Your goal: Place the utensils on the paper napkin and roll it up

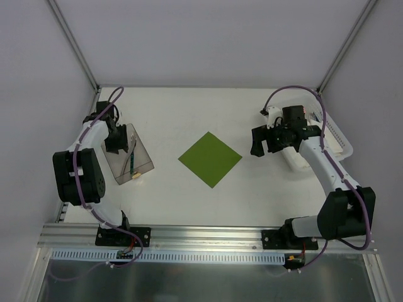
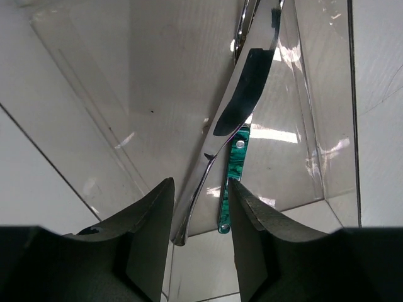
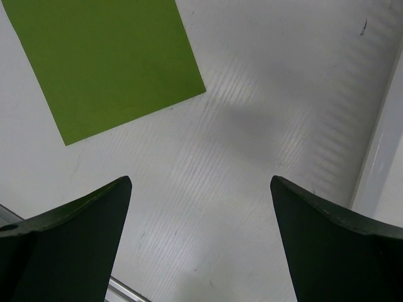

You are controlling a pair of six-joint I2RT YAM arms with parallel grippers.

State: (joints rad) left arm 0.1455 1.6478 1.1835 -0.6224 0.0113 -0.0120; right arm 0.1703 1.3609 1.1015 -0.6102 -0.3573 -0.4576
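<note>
The olive-green paper napkin (image 1: 210, 158) lies flat as a diamond in the middle of the table; it also shows in the right wrist view (image 3: 107, 63). The utensils lie in a clear plastic container (image 1: 143, 165) at the left: a silvery piece (image 2: 236, 100) and a green-handled piece (image 2: 230, 182), seen as a thin line from above (image 1: 133, 163). My left gripper (image 1: 116, 143) (image 2: 198, 211) is open over the container, and the ends of both handles sit between its fingertips without touching them. My right gripper (image 1: 257, 143) (image 3: 200, 189) is wide open and empty above bare table, right of the napkin.
A white basket (image 1: 339, 135) stands at the right edge behind the right arm; its rim shows in the right wrist view (image 3: 385, 151). The clear container's walls (image 2: 315, 157) rise around the utensils. A metal rail (image 1: 208, 236) runs along the near edge.
</note>
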